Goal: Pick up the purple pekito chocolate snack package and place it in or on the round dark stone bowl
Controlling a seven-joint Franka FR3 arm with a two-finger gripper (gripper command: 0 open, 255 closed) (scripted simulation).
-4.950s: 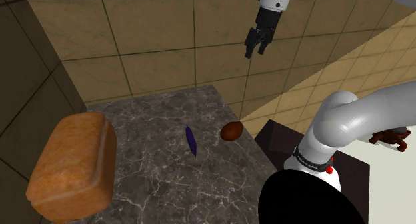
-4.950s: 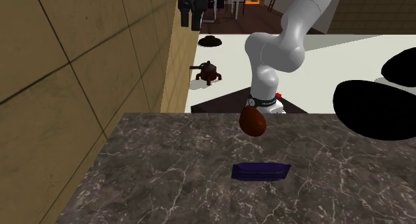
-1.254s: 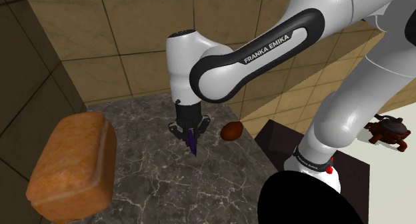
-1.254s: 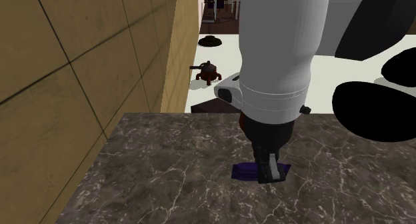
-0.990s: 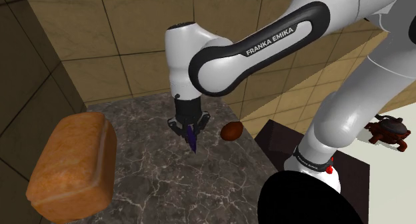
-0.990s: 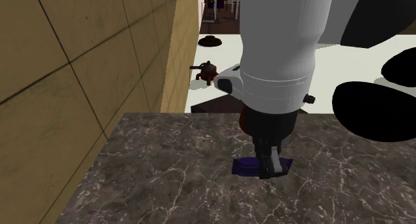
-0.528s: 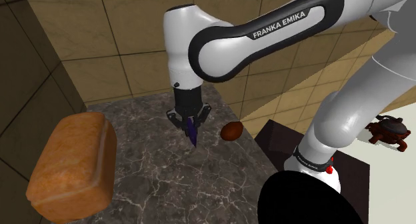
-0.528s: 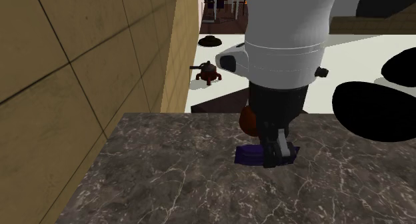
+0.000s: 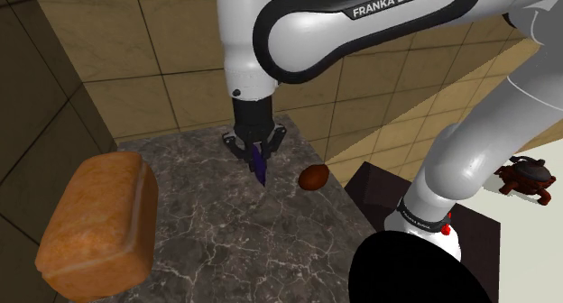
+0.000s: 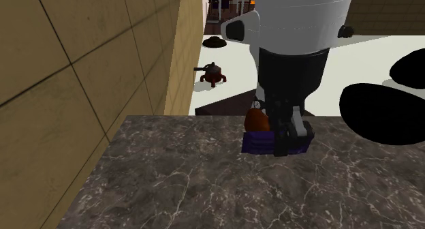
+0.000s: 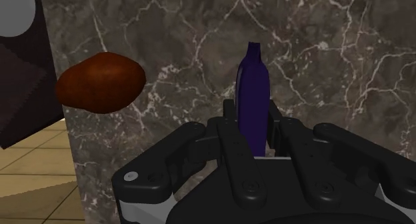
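My black gripper (image 9: 259, 159) is shut on a thin purple snack package (image 9: 262, 176), which hangs edge-down a little above the dark marble counter (image 9: 226, 243). In the wrist view the package (image 11: 252, 83) sticks out between the two fingers (image 11: 229, 116). In the second exterior view the gripper (image 10: 282, 144) clasps the package (image 10: 257, 142) near its middle. An oval reddish-brown lump (image 9: 313, 177) rests near the counter's edge, toward the shoulder view's right of the package. It also appears beside the gripper (image 11: 252, 117) as a brown lump (image 11: 100, 81), and partly hidden behind the package (image 10: 255, 118).
A large brown bread loaf (image 9: 97, 222) lies at the counter's near left in the shoulder view. Tan tiled walls (image 9: 180, 67) close the back and left. The dark stand (image 9: 377, 191) sits beyond the counter's right edge, with a black area (image 9: 415, 274) below it.
The gripper has risen with the purple package, lifting it off the counter and a little toward the back wall. The reddish-brown lump and loaf have stayed put.
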